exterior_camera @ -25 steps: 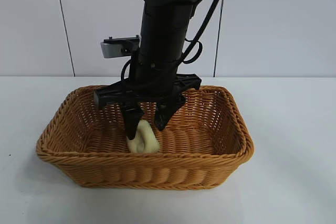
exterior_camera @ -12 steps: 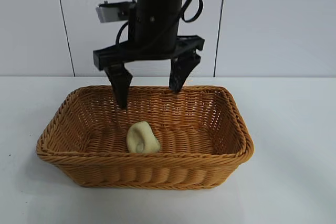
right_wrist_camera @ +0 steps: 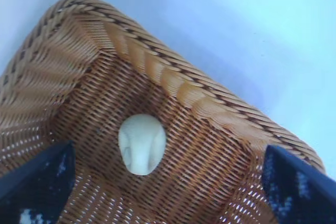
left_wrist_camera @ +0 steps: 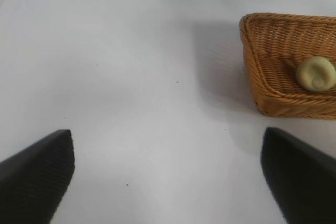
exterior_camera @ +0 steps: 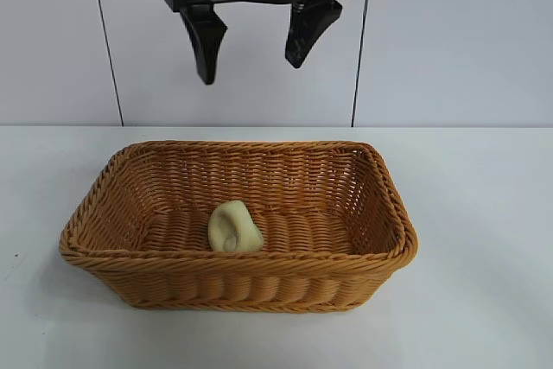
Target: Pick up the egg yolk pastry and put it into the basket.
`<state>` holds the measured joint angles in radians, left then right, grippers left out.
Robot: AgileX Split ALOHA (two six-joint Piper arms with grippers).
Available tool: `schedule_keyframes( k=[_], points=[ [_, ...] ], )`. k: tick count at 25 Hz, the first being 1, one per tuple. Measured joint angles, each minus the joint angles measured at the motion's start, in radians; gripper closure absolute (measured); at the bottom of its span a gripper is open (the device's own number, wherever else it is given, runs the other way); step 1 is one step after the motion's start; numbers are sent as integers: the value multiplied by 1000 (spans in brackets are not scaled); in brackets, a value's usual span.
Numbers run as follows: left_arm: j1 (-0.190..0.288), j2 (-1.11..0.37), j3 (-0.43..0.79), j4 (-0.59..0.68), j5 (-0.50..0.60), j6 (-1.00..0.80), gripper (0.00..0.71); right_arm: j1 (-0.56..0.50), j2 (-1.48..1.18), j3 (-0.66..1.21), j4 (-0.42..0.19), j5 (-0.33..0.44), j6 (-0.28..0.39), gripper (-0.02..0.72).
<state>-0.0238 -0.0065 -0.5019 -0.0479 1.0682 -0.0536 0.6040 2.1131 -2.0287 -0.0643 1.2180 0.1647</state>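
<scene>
White table underneath, wide and bare-looking around the work. Orange-brown wicker basket next, rectangular, braided rim, sloping sides, standing flat near the middle. Above it, right gripper, black, jaws spread wide with nothing between them, hanging well over the basket's back half. Left gripper off to one side over the table, high, fingers likewise wide apart and empty, basket corner well ahead of it; idle by the look of it. Smallest last: egg yolk pastry, pale cream-yellow lump with a dimple, lying on the basket floor toward the front wall, touching nothing but the weave. Placement judged done; only the retreat left. To finish well: straight up and away, clear of the rim, jaws left wide so nothing snags the wicker or nudges the pastry, no swing low across the basket.
</scene>
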Motion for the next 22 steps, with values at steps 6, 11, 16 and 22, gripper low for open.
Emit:
schedule_keyframes(
  k=[6, 11, 16, 22],
  points=[
    [0, 0, 0, 0, 0, 0, 18, -155, 0, 0, -25, 0, 0, 9],
    [0, 0, 0, 0, 0, 0, 18, -307, 0, 0, -38, 0, 0, 9],
    [0, 0, 0, 0, 0, 0, 18, -424, 0, 0, -38, 0, 0, 9],
    [0, 0, 0, 0, 0, 0, 18, -533, 0, 0, -38, 0, 0, 9]
  ],
)
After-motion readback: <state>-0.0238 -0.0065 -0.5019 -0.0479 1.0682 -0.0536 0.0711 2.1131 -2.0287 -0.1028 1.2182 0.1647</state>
